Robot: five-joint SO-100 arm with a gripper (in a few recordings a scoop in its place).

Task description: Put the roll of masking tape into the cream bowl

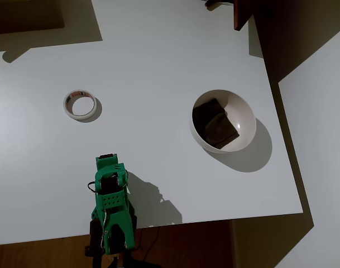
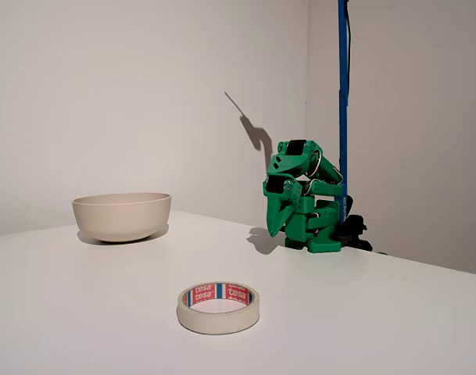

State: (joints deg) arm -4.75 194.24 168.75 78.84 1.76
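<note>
Overhead view shows a dark brown squarish lump (image 1: 215, 123) sitting inside the round, deep cream-white bowl (image 1: 243, 109); fixed view sees just the bowl's outer wall (image 2: 122, 216), contents hidden. Small flat off-white roll of masking tape (image 1: 80, 105) w/ reddish print on inner core lies flat on the white bench (image 1: 158, 61), well apart from bowl and from the claw (image 2: 272, 228). Green arm (image 1: 110, 204) is folded up compact at bench edge, claw tip pointing down near bench surface, touching nothing; claw shut. Fixed view puts tape (image 2: 218, 307) nearest the camera.
</note>
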